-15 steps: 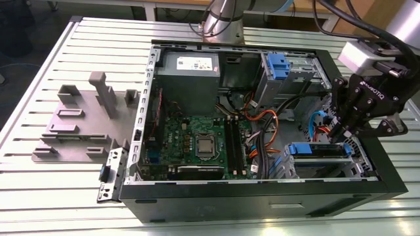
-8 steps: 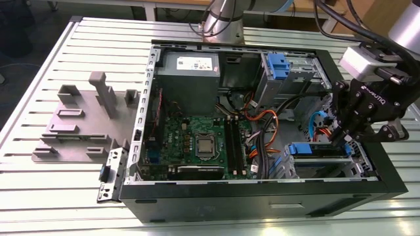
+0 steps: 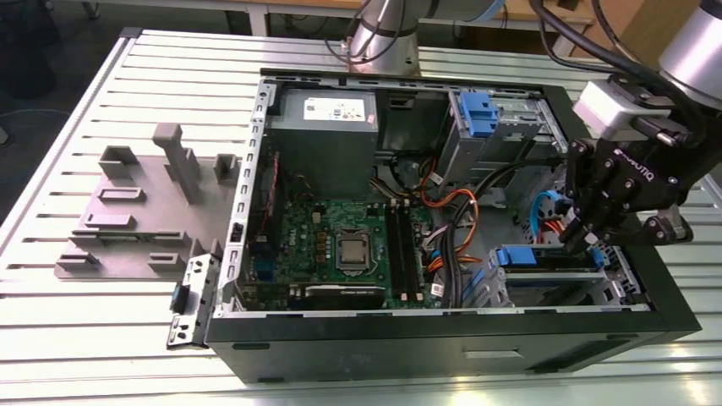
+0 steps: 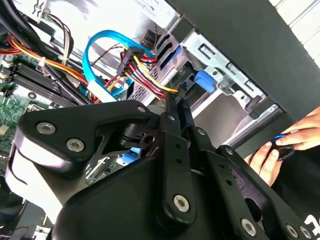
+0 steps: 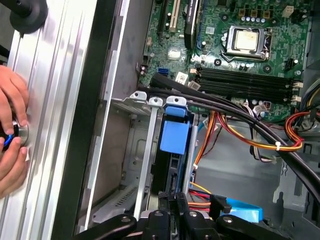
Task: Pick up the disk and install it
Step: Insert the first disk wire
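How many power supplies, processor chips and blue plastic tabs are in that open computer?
Grey power supply: 1
Processor chip: 1
Blue plastic tabs on the drive bays: 3
Total: 5

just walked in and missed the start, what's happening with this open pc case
A robot arm is working inside an open computer case lying on a slatted table. Its gripper is down at the metal drive bay near the case's front corner, on the exterior view's right, beside orange and blue cables. In the first wrist view a blue plastic piece sits in the bay slot just ahead of the gripper. A person's hand rests on a small round object on the table outside the case.
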### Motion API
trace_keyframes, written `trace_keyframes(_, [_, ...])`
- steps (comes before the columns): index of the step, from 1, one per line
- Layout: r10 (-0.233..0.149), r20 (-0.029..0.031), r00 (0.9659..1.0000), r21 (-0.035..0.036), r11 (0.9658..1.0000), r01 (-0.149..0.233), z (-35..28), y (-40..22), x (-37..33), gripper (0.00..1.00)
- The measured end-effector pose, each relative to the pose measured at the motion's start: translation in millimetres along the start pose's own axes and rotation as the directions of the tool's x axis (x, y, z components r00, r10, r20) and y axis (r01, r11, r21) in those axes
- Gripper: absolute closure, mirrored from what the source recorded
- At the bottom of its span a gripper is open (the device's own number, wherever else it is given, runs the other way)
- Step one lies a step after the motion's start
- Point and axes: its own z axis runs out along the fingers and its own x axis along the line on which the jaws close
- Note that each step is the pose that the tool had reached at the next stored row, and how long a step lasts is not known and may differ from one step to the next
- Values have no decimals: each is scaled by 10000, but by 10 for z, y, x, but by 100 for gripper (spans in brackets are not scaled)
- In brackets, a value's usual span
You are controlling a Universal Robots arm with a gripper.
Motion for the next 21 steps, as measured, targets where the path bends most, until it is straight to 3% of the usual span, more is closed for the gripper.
trace_keyframes(7, [134, 109, 9999, 27, 9999, -134, 6, 5, 0, 83])
trace_keyframes(13, [451, 129, 9989, 57, 9990, -452, 7, 6, 1, 83])
trace_keyframes(19, [524, 117, 9986, 320, 9981, -527, 9, 32, -1, 83])
trace_keyframes(21, [527, 161, 9985, 376, 9979, -532, 11, 52, 0, 83])
